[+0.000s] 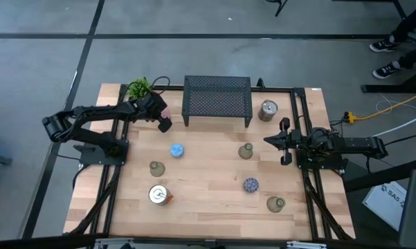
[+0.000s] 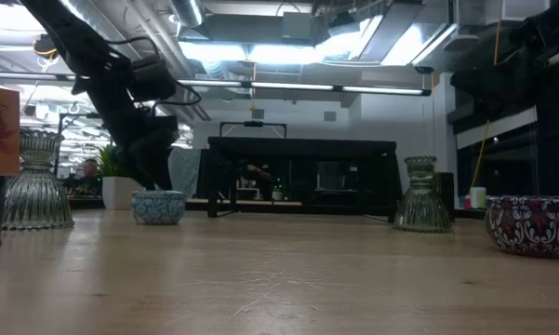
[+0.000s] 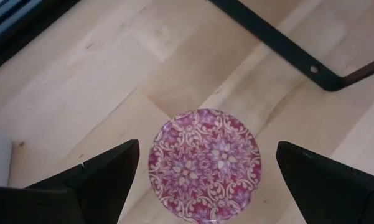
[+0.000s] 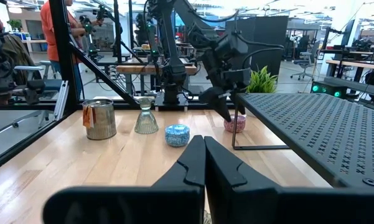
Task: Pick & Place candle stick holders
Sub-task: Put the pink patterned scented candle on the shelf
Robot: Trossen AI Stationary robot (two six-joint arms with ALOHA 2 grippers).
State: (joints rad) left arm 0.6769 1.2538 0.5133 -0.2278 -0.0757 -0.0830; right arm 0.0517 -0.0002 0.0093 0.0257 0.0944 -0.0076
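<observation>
Your left claw hangs spread over the pink holder, not yet gripped; right claw clenched, idle; other holders dot the tabletop.

Below left gripper: glossy patterned pink holder, probably ceramic, on matt pale wood table.

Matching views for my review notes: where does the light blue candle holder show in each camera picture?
High view: light blue holder, left of table centre, below the left end of the black mesh rack.
Low view: left of centre, left of the rack.
Left wrist view: not in it.
Right wrist view: near the middle, left of the rack.
Shared landmark: the rack, clear in those three views.
</observation>
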